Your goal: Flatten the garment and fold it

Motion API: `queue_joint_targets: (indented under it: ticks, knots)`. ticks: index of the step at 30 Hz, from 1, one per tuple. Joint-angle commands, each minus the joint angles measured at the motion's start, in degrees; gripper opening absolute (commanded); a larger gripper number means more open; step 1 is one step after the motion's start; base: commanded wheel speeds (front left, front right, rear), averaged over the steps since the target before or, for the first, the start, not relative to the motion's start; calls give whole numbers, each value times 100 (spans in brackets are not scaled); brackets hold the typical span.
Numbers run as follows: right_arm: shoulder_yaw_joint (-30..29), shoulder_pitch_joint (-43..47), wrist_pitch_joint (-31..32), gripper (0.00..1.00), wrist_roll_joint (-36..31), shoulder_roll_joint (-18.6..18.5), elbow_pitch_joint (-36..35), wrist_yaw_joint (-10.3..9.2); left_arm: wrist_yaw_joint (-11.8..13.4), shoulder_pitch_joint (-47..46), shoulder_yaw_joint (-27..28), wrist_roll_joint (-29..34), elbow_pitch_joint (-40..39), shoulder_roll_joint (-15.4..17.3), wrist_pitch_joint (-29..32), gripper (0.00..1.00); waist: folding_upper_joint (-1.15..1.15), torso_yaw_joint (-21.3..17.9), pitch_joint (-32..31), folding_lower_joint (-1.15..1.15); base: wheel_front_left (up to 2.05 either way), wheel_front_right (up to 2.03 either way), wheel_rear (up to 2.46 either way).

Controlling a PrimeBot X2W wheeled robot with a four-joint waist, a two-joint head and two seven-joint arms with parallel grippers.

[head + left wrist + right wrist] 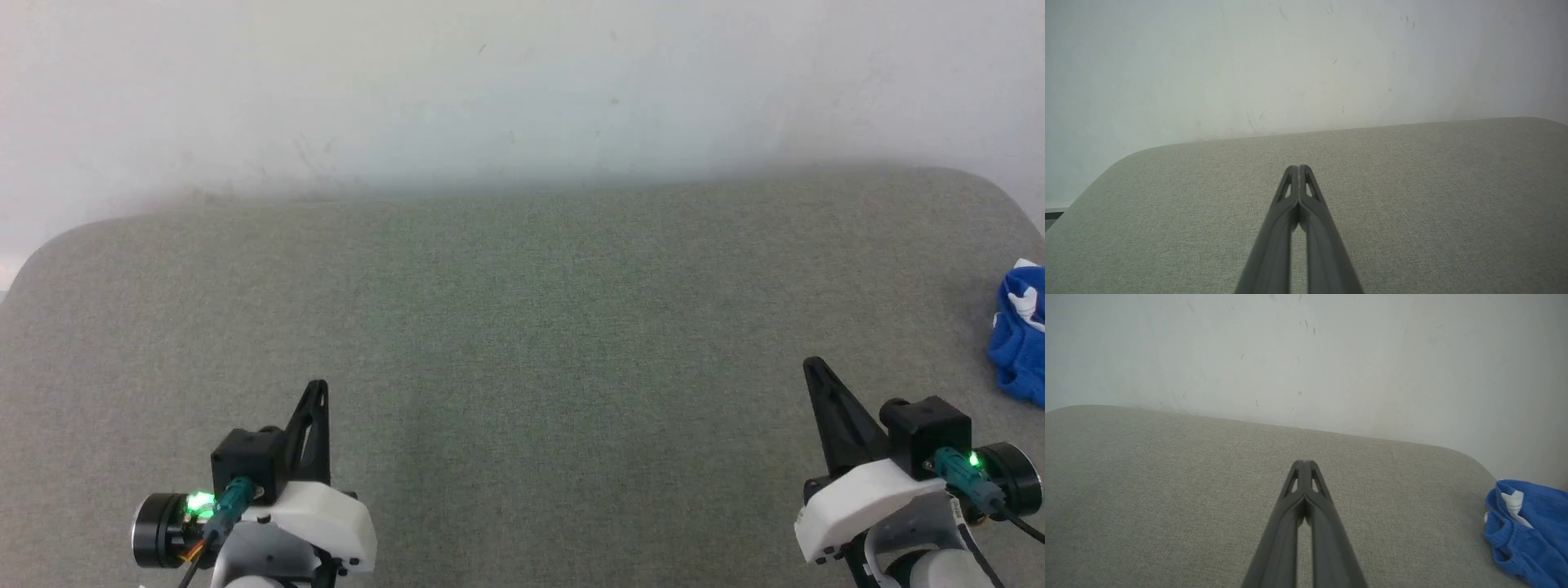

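The garment (1019,335) is a bright blue bundle with a bit of white, crumpled at the far right edge of the grey fabric surface (522,327); the picture's edge cuts it off. In the right wrist view the garment (1527,531) lies to the lower right, its gathered waistband showing. My right gripper (808,364) hovers at the lower right, shut and empty, a short way left of the garment. My left gripper (320,385) sits at the lower left, shut with nothing in it. Both wrist views show the fingertips pressed together, left gripper (1298,167), right gripper (1304,462).
A pale scuffed wall (522,82) rises right behind the grey padded surface, whose back corners are rounded (49,245). The surface's right edge runs close to the garment.
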Motion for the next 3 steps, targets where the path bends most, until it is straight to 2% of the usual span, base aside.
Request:
queue_joint_targets:
  ticks: [1,3]
  knots:
    - [-2,-40,3,0,-44,23,-39,-12,-9,-76,26,38,-34,-29,2,0,-1,0,0,0,0,0,0]
    - [-2,-40,3,0,-44,23,-39,-12,-9,-76,26,38,-34,-29,2,0,-1,0,0,0,0,0,0]
